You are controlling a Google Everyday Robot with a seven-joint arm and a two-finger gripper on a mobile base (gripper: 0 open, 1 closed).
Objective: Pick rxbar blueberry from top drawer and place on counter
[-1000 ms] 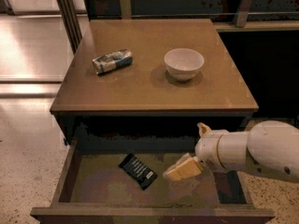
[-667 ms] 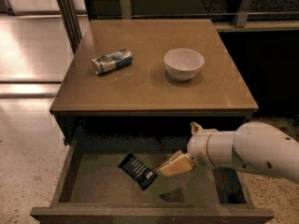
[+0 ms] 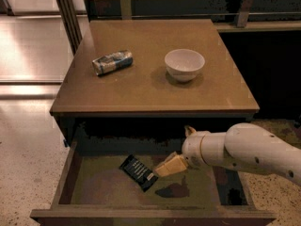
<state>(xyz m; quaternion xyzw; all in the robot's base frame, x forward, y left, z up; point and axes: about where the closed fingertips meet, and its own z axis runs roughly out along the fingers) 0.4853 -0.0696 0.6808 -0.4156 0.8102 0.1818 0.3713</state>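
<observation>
Top drawer (image 3: 96,185) open under desk (image 3: 141,91): gripper (image 3: 160,171) has slid left, now just beside rxbar blueberry (image 3: 138,172) (open or closed? can't tell), grasp probably next.

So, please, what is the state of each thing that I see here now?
top drawer, pulled open.
rxbar blueberry, lying flat on the drawer floor.
can, lying on its side on the counter.
bowl, upright on the counter.
tool, low inside the drawer, just right of the bar.
</observation>
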